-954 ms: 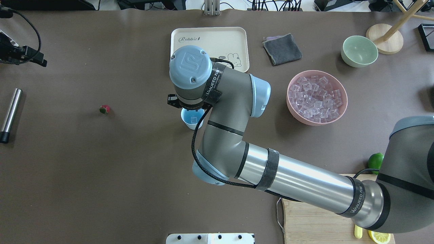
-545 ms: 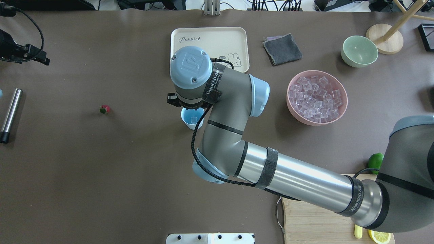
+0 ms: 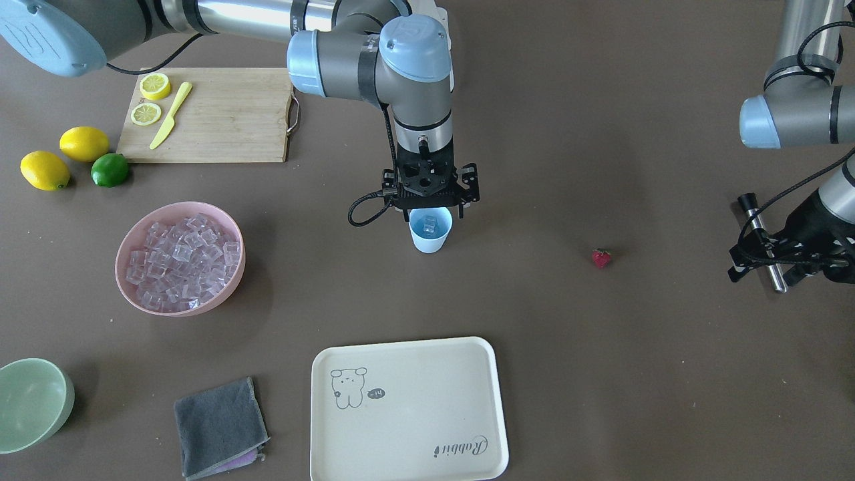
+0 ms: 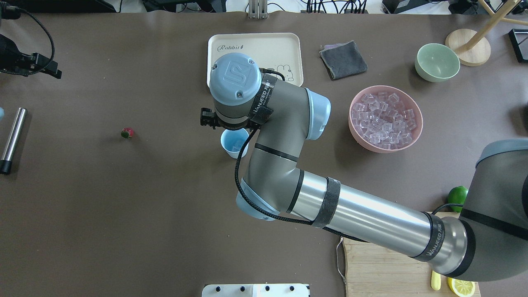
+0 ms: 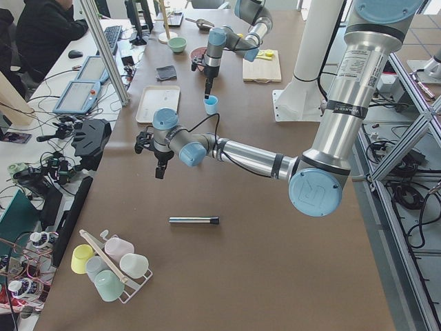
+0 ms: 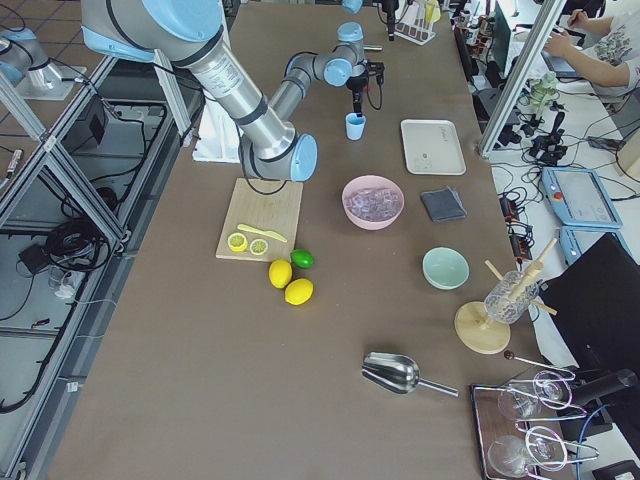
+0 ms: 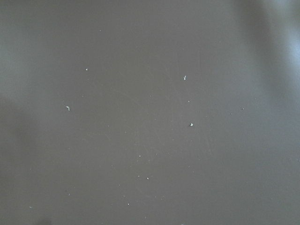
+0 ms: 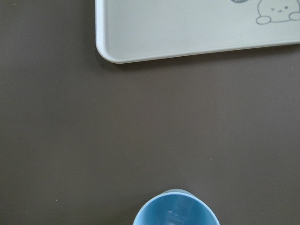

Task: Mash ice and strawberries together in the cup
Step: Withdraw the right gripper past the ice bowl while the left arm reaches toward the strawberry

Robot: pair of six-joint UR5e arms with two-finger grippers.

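Presently, right gripper (image 3: 431, 204) above small light-blue tapered plastic cup (image 3: 429, 239), jaws opening, clear ice cube (image 3: 428, 223) inside, small red strawberry (image 3: 601, 258) well apart on table, left gripper (image 3: 778, 264) near steel rod (image 3: 761, 242), jaws open, pink ice-filled bowl (image 3: 235, 284) nearby.

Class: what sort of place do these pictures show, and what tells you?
Most likely a robotics lab, not a kitchen: industrial robot arms at a long table, tablets and tangled cables on a side bench, aluminium framing alongside.
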